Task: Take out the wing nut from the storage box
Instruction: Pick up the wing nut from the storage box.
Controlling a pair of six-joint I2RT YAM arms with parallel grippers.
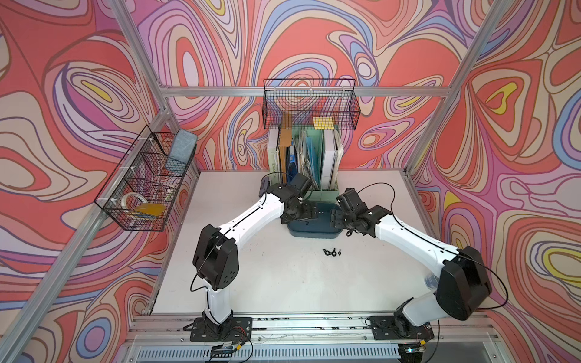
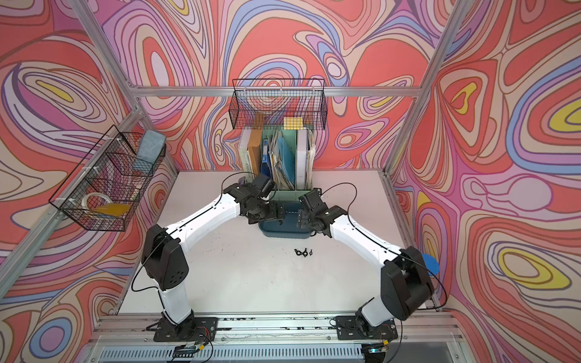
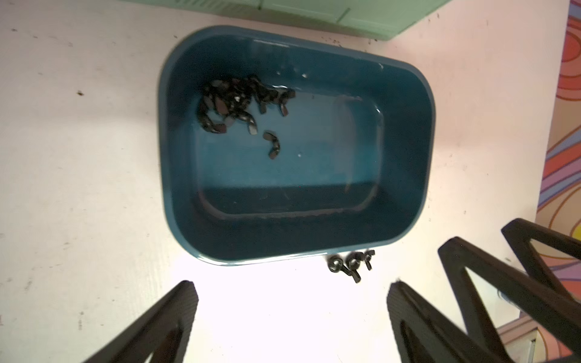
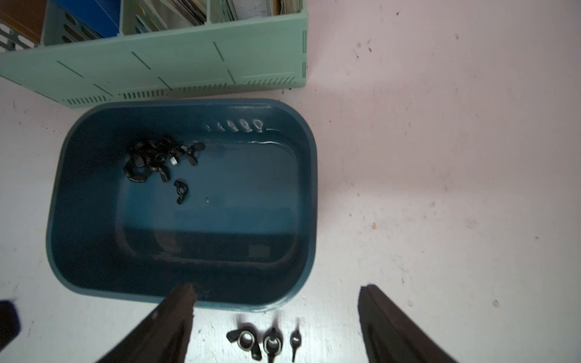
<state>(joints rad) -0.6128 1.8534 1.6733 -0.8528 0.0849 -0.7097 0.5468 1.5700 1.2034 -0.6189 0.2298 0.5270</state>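
The storage box [image 1: 314, 233] [image 2: 283, 234] is a shallow dark teal tub in front of the file holder. Both wrist views look down into it, showing its rim [image 3: 423, 151] [image 4: 311, 201]. A pile of black wing nuts [image 3: 232, 100] [image 4: 152, 160] lies in one corner, with one lone wing nut [image 3: 272, 144] [image 4: 180, 191] beside the pile. Three more wing nuts [image 1: 332, 252] [image 2: 303, 252] [image 3: 350, 264] [image 4: 267, 342] lie on the table just outside the near rim. My left gripper [image 1: 304, 215] [image 3: 292, 284] hovers open and empty over the box's left side. My right gripper [image 1: 335, 218] [image 4: 278, 287] hovers open and empty over its right side.
A mint-green file holder [image 1: 327, 191] [image 4: 157, 72] full of books stands right behind the box. A black wire basket [image 1: 309, 103] hangs above it, and another wire basket [image 1: 141, 185] hangs on the left wall. A blue disc [image 2: 429, 264] lies at the table's right edge.
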